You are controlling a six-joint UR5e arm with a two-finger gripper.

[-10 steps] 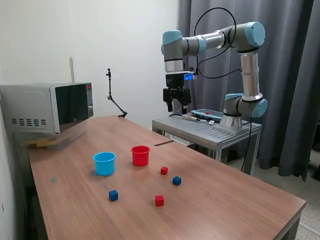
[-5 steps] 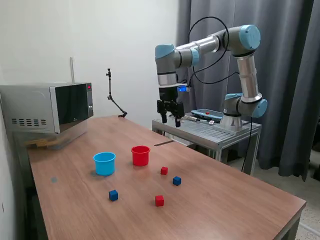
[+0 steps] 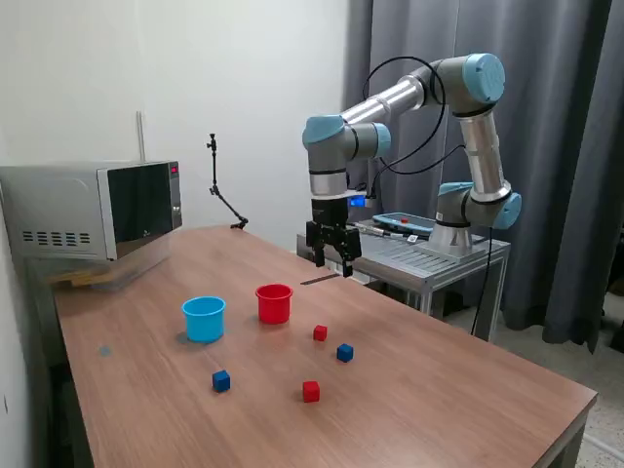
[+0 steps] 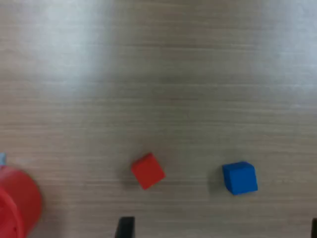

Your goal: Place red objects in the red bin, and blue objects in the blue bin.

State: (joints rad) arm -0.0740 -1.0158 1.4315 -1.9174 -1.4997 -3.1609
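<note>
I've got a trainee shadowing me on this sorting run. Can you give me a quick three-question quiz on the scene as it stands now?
1. True or false: the red cup already has a cube inside it.
2. How many small cubes lie loose on the wooden table?
3. Which cube lies nearest the red cup: A) the red cube B) the blue cube C) the other red cube?

Key:
1. False as far as can be seen; all cubes sit on the table, and the cyan cup shows none either.
2. Four: two red, two blue, counting the blue cube beside the nearer red one.
3. A. The claw hangs above the table, holding nothing.
</note>
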